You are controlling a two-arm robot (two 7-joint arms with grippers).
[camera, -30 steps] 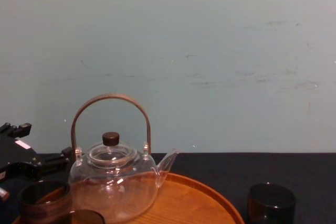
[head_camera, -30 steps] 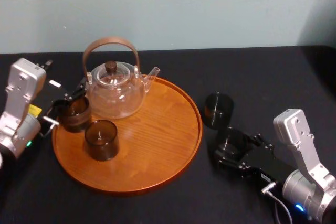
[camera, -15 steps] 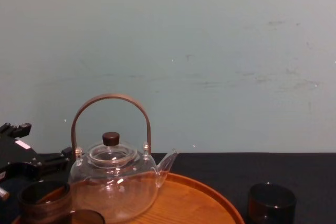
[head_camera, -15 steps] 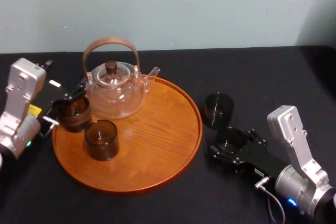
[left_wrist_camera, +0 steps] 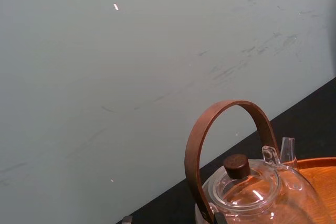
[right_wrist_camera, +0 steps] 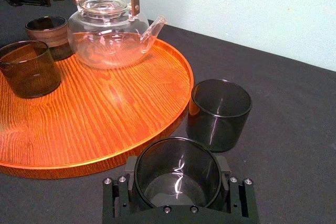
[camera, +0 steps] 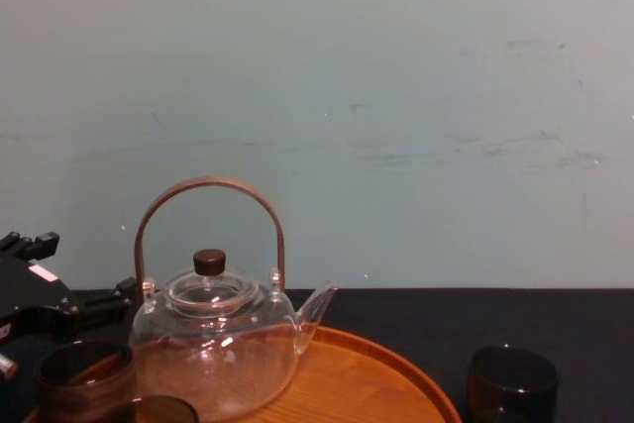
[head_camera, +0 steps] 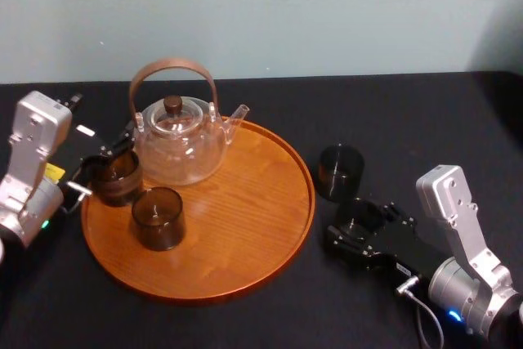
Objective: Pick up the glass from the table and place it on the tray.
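Observation:
A dark clear glass (right_wrist_camera: 177,178) stands between the fingers of my right gripper (right_wrist_camera: 177,174), which is shut on it low over the black table, just right of the tray (head_camera: 270,202). In the head view this glass (head_camera: 359,217) and the right gripper (head_camera: 357,225) sit beside the tray's right rim. A second dark glass (head_camera: 339,171) stands on the table just beyond, apart from the first. The round orange-brown tray carries a clear glass teapot (head_camera: 180,140) and two more glasses (head_camera: 158,217). My left gripper (head_camera: 102,161) hovers open and empty above the tray's left edge.
The teapot's tall brown handle (camera: 210,215) arches over the tray's back left. Bare tray wood (right_wrist_camera: 115,103) lies open in the middle and right part. Black table (head_camera: 425,120) stretches to the right and behind. A pale wall (camera: 396,96) closes the back.
My right gripper has slid a little left toward the tray, carrying its glass along. The left arm, teapot and other glasses have not moved.

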